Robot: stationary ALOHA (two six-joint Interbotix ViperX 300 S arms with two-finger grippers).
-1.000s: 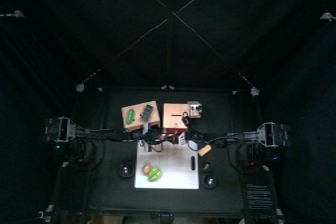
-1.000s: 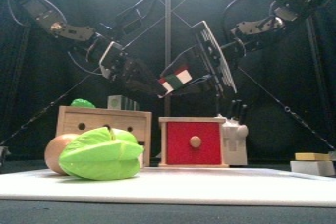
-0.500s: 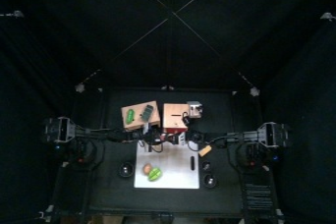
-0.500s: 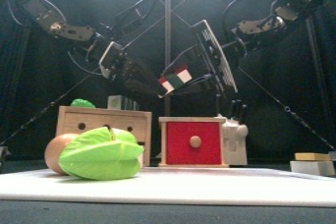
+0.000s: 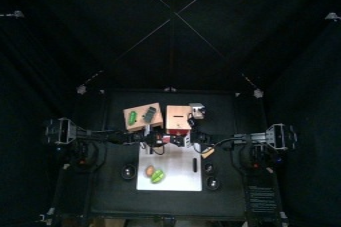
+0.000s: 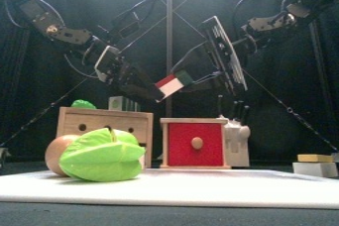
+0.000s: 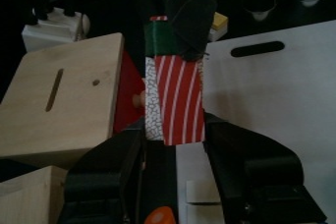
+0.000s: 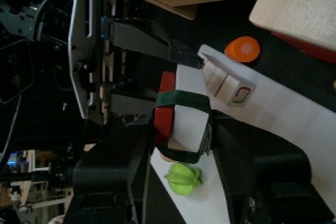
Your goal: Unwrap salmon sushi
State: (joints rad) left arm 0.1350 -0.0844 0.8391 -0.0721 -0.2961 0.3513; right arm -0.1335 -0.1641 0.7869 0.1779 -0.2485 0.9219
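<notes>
Overhead, both black grippers hold the red-and-white striped salmon sushi (image 7: 175, 95) between them. Left gripper (image 7: 168, 161) clamps its lower end. Right gripper (image 8: 175, 159), jaws fairly wide, grips the dark green wrap band (image 8: 187, 127).

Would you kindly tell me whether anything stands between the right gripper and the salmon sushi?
Nothing visible does: the left gripper holds the salmon sushi in the air, with the right gripper right at its green band.

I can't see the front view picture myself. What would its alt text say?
Two black robot arms meet in mid-air above a table and hold a small red-and-white striped sushi piece between them, the left gripper clamped on it and the right gripper at its other end. Below stand a green toy star fruit, a wooden box and a red box.
</notes>
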